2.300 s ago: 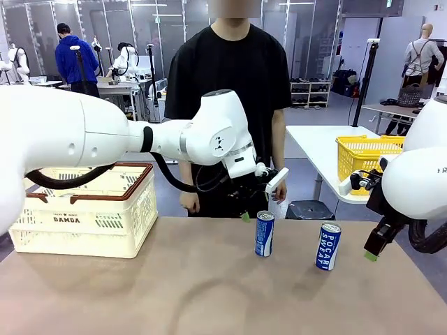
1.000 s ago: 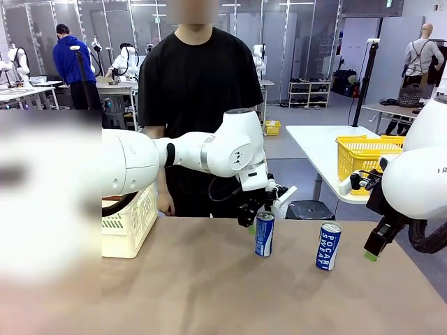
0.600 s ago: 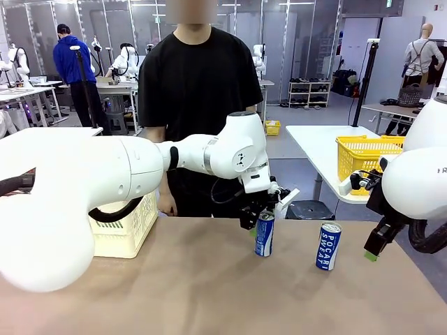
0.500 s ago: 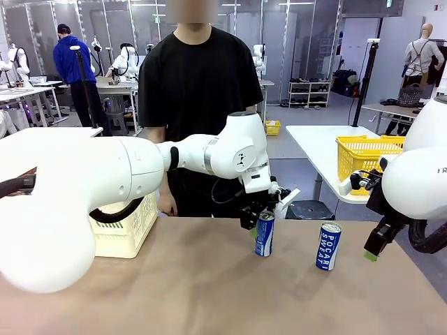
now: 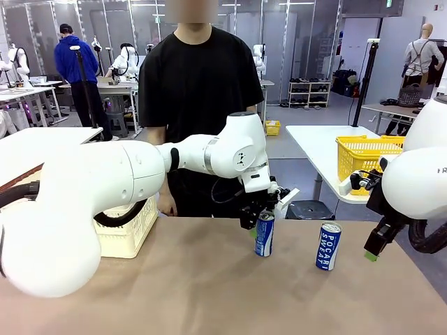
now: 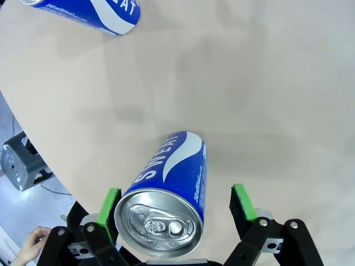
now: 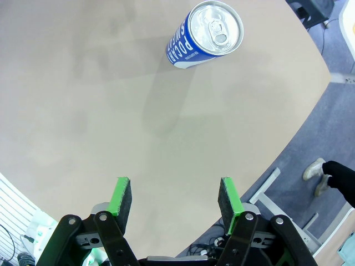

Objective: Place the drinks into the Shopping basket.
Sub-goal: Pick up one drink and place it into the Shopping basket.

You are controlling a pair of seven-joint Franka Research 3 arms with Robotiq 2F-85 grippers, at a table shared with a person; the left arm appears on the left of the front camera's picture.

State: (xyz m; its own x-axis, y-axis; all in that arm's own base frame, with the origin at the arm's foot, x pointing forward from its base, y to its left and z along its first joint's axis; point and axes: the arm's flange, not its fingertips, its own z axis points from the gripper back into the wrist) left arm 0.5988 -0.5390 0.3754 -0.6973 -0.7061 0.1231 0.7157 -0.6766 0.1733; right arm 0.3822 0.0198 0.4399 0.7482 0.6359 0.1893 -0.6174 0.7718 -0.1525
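Blue can [image 6: 169, 166] stands inside the left gripper's [image 6: 176, 205] spread jaws, close against one.

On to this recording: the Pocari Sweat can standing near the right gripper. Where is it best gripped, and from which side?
Grip the can on its upper body, coming from above, with the right gripper straddling its round sides. It stands upright on the table, looks slim enough for the open jaws, and has bare space around it.
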